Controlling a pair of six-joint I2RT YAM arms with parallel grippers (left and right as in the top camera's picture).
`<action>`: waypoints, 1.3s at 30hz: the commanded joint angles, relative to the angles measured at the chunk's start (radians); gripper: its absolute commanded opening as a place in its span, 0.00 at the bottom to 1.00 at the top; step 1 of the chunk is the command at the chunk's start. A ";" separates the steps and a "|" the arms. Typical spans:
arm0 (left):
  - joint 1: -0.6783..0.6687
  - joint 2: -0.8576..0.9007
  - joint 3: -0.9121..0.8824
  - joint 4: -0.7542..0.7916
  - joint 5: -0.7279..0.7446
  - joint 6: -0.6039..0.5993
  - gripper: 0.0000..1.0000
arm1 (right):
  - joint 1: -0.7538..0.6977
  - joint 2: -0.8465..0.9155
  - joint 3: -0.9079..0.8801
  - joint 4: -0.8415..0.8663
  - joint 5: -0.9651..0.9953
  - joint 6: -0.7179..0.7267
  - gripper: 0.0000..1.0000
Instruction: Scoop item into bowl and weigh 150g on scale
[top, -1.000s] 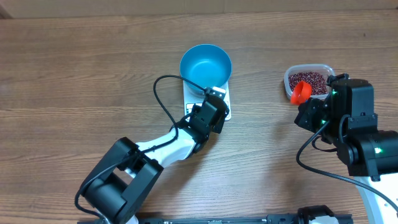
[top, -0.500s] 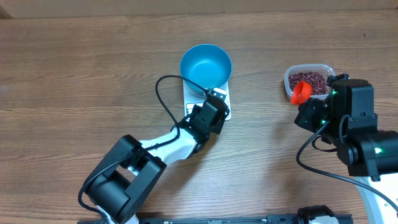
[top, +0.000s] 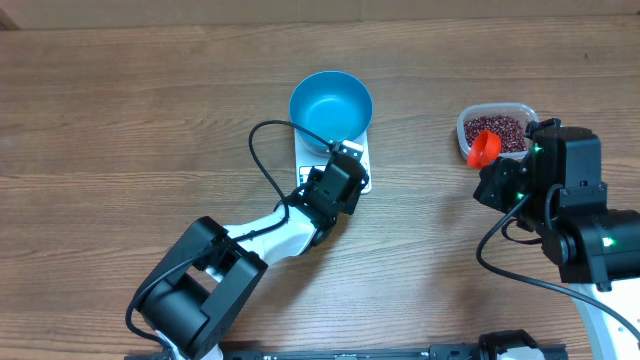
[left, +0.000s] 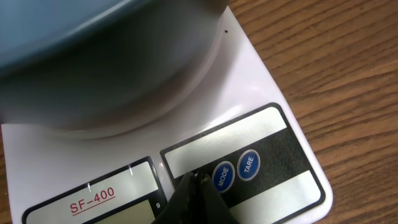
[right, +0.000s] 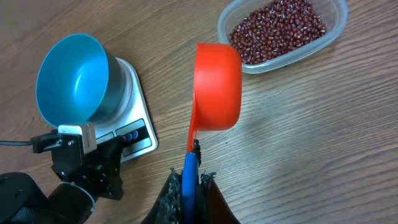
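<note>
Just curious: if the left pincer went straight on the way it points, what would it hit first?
Probably the scale, on its panel right beside the MODE button; depth is unclear.

Scale (left: 208, 109) display cut off; bowl (left: 74, 50) blurred, cropped.

Bright, even light — soft shadows — bowl (left: 74, 37) blurred up close.

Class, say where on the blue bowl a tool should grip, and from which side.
The bowl stands upright, open and wide on the scale: I'd pinch its thin rim from above, at the far side, clear of the left tool.
</note>
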 joint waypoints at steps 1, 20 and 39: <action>0.002 0.014 -0.002 0.002 -0.021 0.023 0.04 | 0.003 -0.007 0.028 0.005 -0.005 -0.005 0.04; 0.002 0.028 -0.002 -0.001 -0.021 0.023 0.04 | 0.003 -0.007 0.028 0.006 -0.005 -0.005 0.04; 0.002 0.054 -0.002 0.018 -0.021 0.023 0.04 | 0.003 -0.007 0.028 0.006 -0.005 -0.004 0.04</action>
